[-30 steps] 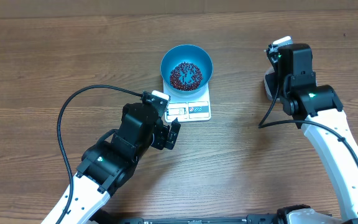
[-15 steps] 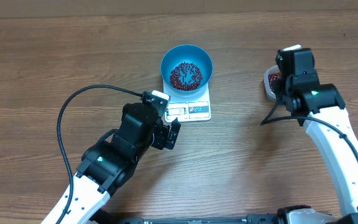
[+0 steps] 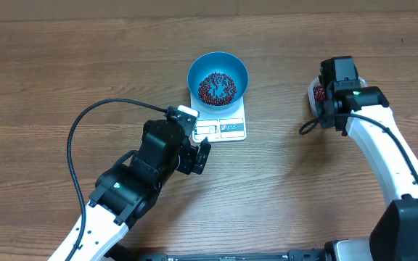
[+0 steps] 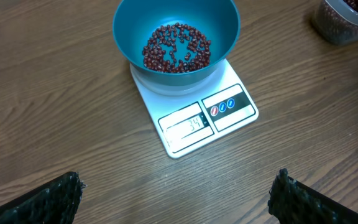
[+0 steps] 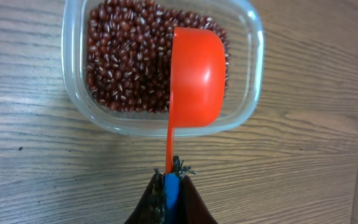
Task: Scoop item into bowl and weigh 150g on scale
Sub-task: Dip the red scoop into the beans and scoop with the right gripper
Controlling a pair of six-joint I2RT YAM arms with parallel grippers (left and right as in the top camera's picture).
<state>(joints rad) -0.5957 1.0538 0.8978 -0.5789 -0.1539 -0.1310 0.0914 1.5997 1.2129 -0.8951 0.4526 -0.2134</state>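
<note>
A blue bowl (image 3: 218, 78) (image 4: 176, 40) with a small heap of dark red beans (image 3: 216, 87) (image 4: 176, 48) stands on the white scale (image 3: 225, 127) (image 4: 197, 118), whose display is lit. My left gripper (image 4: 178, 193) hovers open over bare wood in front of the scale, nothing between its fingers. My right gripper (image 5: 171, 183) is shut on the blue-ended handle of an orange scoop (image 5: 194, 78). The scoop's cup hangs over a clear tub (image 5: 73, 93) (image 3: 315, 93) full of beans (image 5: 126, 62). In the overhead view the right arm hides most of that tub.
A black cable (image 3: 78, 134) loops from the left arm across the table's left side. The tub sits about a bowl's width right of the scale, with bare wood between them.
The right arm has swung back and turned over the tub. The left arm, bowl and scale have stayed still.
</note>
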